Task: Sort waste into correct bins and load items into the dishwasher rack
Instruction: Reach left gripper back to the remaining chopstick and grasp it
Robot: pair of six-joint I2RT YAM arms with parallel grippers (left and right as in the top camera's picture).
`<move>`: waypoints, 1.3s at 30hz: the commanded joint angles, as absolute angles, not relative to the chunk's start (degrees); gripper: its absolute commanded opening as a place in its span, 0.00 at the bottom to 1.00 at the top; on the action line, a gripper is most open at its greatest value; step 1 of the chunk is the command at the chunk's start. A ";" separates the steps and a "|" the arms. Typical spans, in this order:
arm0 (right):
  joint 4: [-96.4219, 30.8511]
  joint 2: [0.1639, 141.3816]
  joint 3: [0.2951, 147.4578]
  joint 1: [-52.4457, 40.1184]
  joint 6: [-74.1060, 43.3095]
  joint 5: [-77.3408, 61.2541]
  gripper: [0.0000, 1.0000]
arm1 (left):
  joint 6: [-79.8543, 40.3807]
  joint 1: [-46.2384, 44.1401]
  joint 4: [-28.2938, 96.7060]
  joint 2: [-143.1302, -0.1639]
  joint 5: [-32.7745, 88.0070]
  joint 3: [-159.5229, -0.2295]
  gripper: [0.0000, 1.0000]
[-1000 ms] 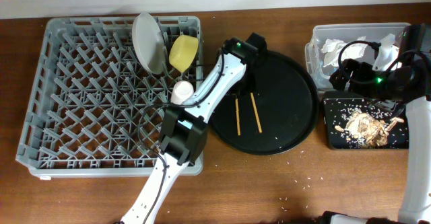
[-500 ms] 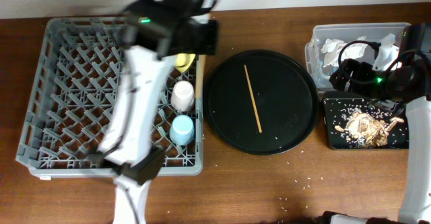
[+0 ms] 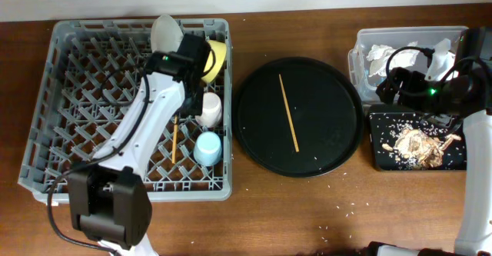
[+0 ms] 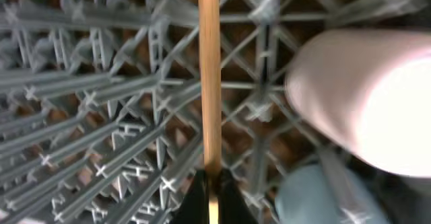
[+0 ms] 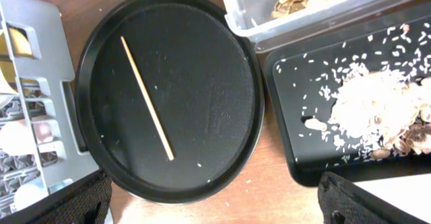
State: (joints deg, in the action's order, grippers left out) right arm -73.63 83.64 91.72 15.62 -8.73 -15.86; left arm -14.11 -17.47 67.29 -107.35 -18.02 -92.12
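From overhead I get bright, even light across the tabletop (image 3: 307, 210), with only thin, soft shadows beside the rack (image 3: 84, 87) near the left edge. My left wrist view is badly blurred. The rack's pegs smear, the chopstick (image 4: 209, 83) looks soft, and the pink cup (image 4: 363, 103) blows out to white glare. The right wrist view is sharp, and the round black tray (image 5: 202, 83) reads evenly dark. The right arm's jaws are dark, out-of-focus blobs in the bottom corners.

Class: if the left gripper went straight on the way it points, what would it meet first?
Most likely the dishwasher rack: its grey peg grid fills the view ahead, and the chopstick pinched in the left gripper would touch it before the gripper itself. Depth is unclear.
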 commanded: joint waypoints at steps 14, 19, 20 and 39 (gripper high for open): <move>-73.73 83.68 92.05 15.77 -8.36 -15.14 0.98 | -29.36 -25.80 58.81 -109.30 -2.42 -106.13 0.52; -73.73 83.68 92.05 15.77 -8.36 -15.14 0.98 | -33.74 -33.63 52.40 -121.16 -1.80 -107.46 0.63; -73.73 83.68 92.05 15.77 -8.36 -15.14 0.98 | -33.91 -34.35 51.88 -123.50 -0.95 -108.40 0.62; -73.73 83.68 92.05 15.77 -8.36 -15.14 0.98 | -34.26 -43.72 44.60 -133.25 -5.58 -109.03 0.50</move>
State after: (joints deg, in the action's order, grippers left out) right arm -73.71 83.64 91.72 15.62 -8.78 -15.86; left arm -35.55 -43.66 44.10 -130.91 -3.33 -108.22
